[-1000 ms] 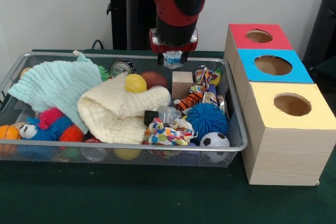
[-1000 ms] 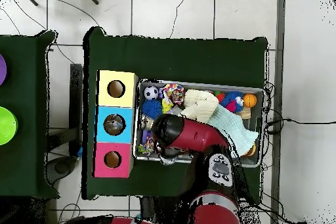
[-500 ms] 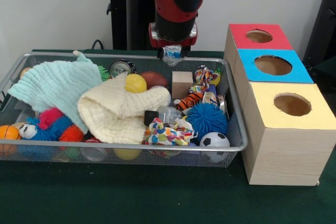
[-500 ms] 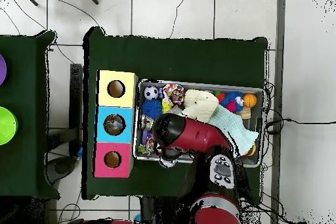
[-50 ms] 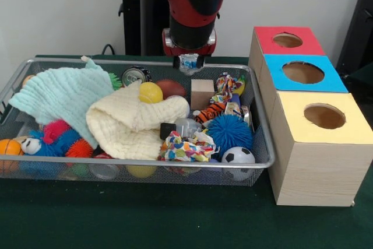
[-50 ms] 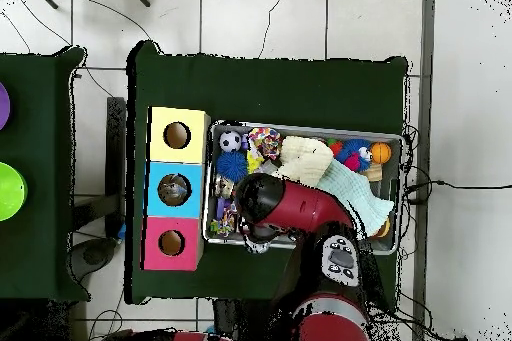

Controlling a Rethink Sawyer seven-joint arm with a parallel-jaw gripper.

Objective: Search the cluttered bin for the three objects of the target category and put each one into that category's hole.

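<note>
Hand [image 5: 190, 65] — above wire-mesh bin [image 5: 261, 144]

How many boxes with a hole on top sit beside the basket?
3, in a row beside the basket: the yellow box nearest the camera, the blue box in the middle, the red box farthest.

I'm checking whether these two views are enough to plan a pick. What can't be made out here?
- Gripper: front view shows something pale and crinkled at its tips, but open or shut, and what that is, cannot be told; overhead, the arm covers it.
- Under the cream cloth and mint cloth: hidden in both views.
- Bin side nearest the robot: overhead, the arm hides it.
- Small things beneath the blue spiky ball: too small to identify.
</note>
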